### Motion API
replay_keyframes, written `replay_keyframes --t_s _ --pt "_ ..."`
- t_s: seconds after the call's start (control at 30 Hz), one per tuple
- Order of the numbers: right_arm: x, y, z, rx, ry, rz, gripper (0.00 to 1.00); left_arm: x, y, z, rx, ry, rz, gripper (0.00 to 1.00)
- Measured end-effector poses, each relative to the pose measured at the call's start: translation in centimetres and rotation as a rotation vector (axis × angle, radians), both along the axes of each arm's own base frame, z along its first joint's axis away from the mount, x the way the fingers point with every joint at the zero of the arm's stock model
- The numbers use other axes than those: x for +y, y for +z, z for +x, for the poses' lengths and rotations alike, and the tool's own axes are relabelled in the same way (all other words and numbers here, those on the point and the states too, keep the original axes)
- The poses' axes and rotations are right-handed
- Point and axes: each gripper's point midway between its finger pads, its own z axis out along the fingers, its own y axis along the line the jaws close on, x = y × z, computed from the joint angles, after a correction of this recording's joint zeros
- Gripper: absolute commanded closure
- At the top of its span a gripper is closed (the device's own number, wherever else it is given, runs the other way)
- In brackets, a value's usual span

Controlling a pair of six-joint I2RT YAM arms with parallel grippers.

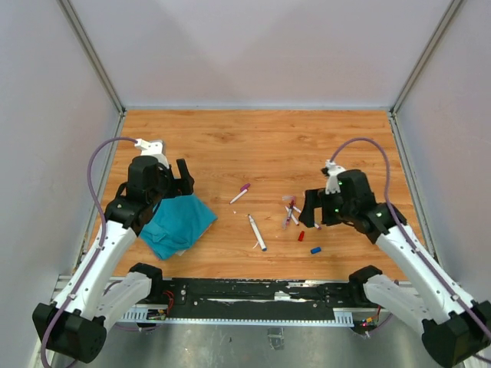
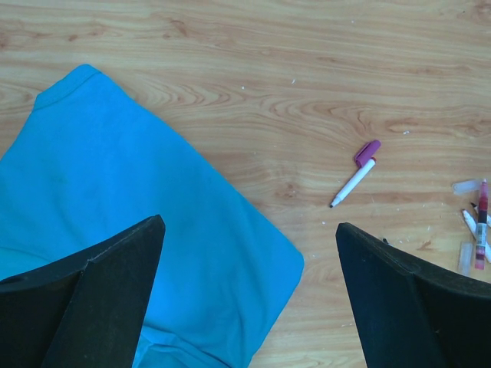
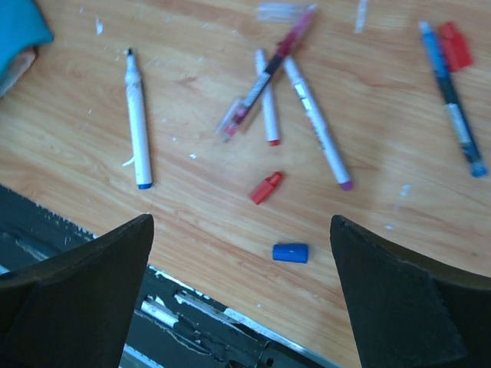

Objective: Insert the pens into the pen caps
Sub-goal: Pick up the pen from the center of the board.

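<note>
Several pens lie loose on the wooden table. One white pen (image 2: pixel 353 181) has a purple cap (image 2: pixel 367 152) lying against its back end. A longer white pen (image 3: pixel 138 119) with a blue end lies alone. A crossed cluster of pens (image 3: pixel 291 100) lies above a red cap (image 3: pixel 266 187) and a blue cap (image 3: pixel 291 252). A blue-barrelled pen (image 3: pixel 453 100) lies beside another red cap (image 3: pixel 455 46). My left gripper (image 2: pixel 249 224) hangs open over the corner of the teal cloth. My right gripper (image 3: pixel 242 221) hangs open above the blue cap, holding nothing.
The crumpled teal cloth (image 1: pixel 178 225) lies at the left under my left arm. The black base rail (image 1: pixel 253 295) runs along the table's near edge, close in front of the blue cap (image 1: pixel 315 250). Grey walls enclose the other three sides.
</note>
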Motion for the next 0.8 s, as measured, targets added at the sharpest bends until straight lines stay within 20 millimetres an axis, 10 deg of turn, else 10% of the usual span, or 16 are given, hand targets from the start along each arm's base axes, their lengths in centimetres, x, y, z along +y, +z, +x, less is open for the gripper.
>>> replay_keyframes --t_s 0.57,0.8 --pt "15.1 -4.9 0.1 0.050 0.347 -0.239 0.18 0.4 0.4 -0.1 -0.024 0.015 0.004 0.00" --pt "17.0 -6.5 1.4 0.039 0.344 -0.294 0.22 0.5 0.6 -0.2 -0.034 0.022 0.005 0.00"
